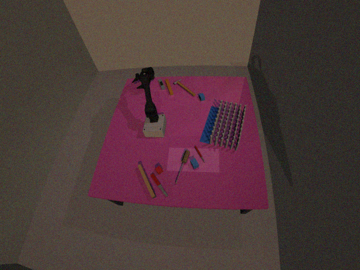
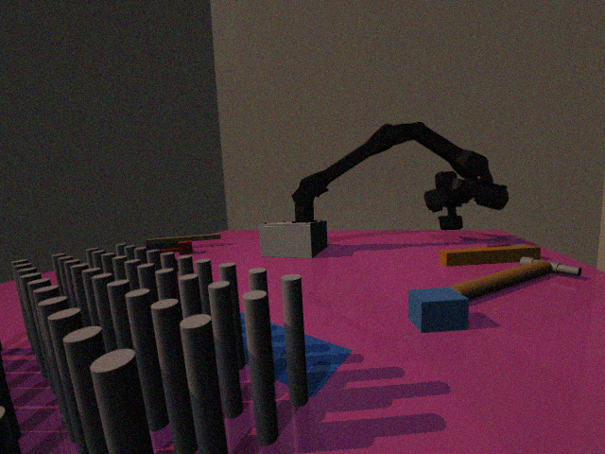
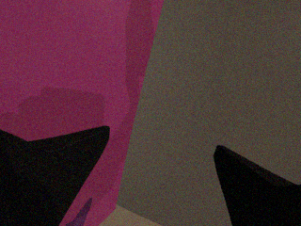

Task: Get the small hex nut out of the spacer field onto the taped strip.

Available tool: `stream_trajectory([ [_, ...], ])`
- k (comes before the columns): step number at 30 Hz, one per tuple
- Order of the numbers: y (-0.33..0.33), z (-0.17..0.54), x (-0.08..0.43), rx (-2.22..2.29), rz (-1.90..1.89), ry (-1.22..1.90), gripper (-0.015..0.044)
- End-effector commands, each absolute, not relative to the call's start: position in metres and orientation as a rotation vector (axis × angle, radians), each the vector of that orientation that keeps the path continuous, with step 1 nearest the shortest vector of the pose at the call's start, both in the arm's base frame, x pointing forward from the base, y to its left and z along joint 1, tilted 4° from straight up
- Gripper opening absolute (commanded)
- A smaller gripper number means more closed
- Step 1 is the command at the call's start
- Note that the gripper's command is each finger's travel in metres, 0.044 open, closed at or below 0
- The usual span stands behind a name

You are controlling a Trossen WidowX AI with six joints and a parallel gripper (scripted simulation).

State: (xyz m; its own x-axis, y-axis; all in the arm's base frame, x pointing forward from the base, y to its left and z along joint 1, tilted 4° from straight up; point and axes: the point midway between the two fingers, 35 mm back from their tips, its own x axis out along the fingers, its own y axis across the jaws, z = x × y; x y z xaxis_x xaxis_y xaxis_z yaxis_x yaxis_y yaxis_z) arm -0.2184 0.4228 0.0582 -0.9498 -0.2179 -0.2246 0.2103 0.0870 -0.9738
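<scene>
The spacers (image 1: 229,125) (image 2: 196,352) look like matt metal; the hammer's handle (image 1: 185,88) (image 2: 503,279), perhaps smooth wood.

Two black gripper fingers reach in from the lower left and lower right, their pointed tips wide apart with nothing held between them. Behind the left finger is a bright pink tabletop (image 3: 61,52), crossed by darker, blocky shadows (image 3: 66,105). The table's edge slants from top centre down to the lower middle. Right of it, behind the other finger, lies a plain grey-brown surface (image 3: 212,71); a paler tan patch (image 3: 124,217) shows at the bottom.
</scene>
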Motion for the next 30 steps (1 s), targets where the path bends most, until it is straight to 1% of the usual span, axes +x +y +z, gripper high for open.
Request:
stream_trajectory([
  [1,0.423,0.058,-0.217,-0.005,-1.925,2.064,0.0426],
  [2,0.424,0.057,-0.215,0.004,-1.904,2.081,0.044],
  [5,0.431,0.053,-0.195,0.067,-1.75,2.191,0.044],
  [10,0.448,0.041,-0.137,0.248,-1.282,2.399,0.044],
  [14,0.459,0.033,-0.086,0.383,-0.896,2.454,0.044],
  [20,0.469,0.025,-0.006,0.546,-0.355,2.361,0.044],
  [23,0.47,0.045,0.02,0.651,-0.291,2.342,0.044],
  [30,0.464,0.032,0.079,0.713,-0.054,2.17,0.044],
])
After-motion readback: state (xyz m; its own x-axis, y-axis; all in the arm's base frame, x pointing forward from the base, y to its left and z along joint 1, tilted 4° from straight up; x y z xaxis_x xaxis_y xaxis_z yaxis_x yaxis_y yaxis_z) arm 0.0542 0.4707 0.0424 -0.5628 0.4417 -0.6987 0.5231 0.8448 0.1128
